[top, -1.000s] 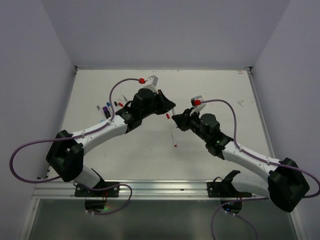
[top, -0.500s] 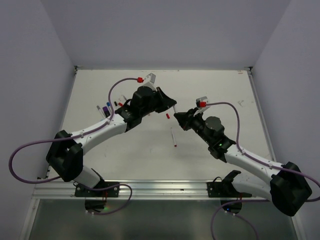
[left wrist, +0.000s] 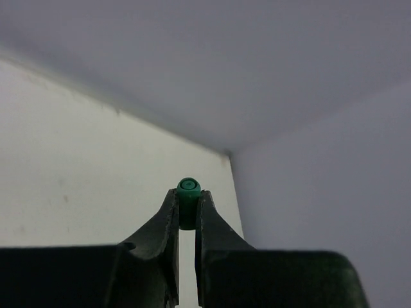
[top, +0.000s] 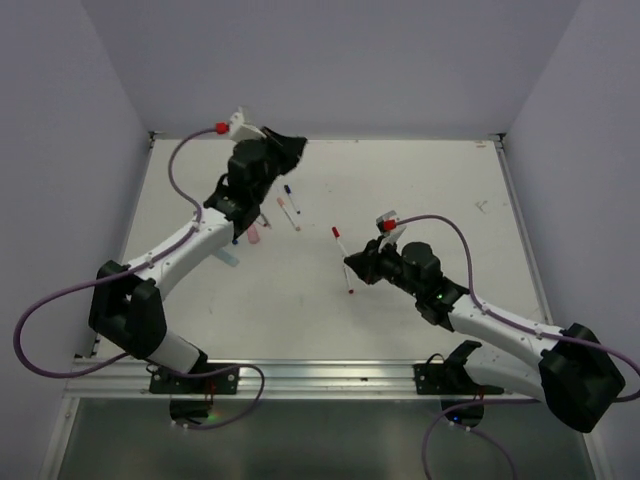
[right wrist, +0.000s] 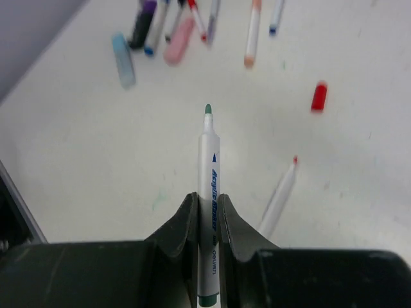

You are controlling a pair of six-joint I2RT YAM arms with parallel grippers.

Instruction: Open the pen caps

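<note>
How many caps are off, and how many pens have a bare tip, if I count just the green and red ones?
Caps off: 2, the green cap in the left gripper and the red cap on the table.
Bare-tipped pens: 2, the green-tipped pen in the right gripper and the red-tipped pen on the table.
Total: 4

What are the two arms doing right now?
Left gripper shut on green cap. Right gripper shut on uncapped pen. Other pens lie apart, nothing blocking.
</note>
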